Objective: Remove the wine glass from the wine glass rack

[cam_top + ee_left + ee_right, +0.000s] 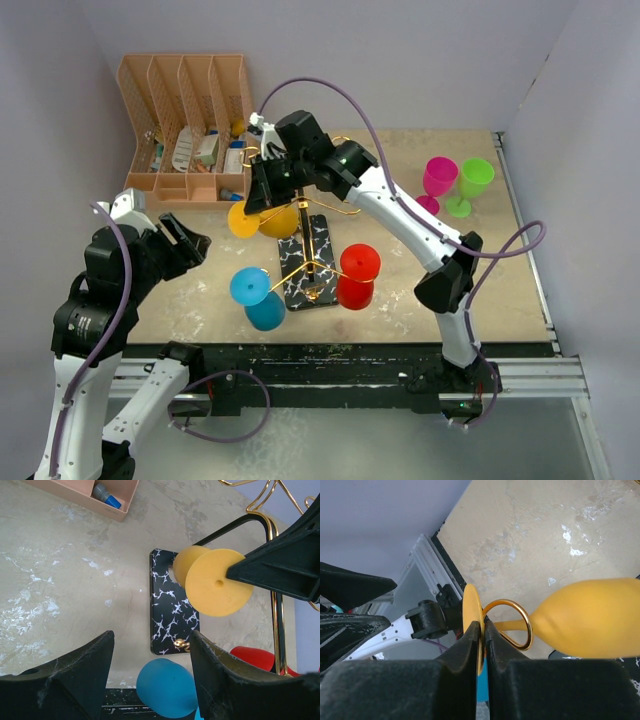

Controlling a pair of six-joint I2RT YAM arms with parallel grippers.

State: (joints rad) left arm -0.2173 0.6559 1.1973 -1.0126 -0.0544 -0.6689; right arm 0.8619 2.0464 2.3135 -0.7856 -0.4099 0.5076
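The yellow wine glass [590,617] hangs by its stem in a curled hook of the wine glass rack [300,285]. The right gripper [483,627] pinches the glass's foot, apparently to slide it free. Left of the rack, the left gripper [151,645] hovers spread and empty.

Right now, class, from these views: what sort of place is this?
Likely a robot test bench: plain walls box in a scuffed tabletop, robot arms stand on a metal rail, and a yellow wine glass hangs on a gold wine glass rack.
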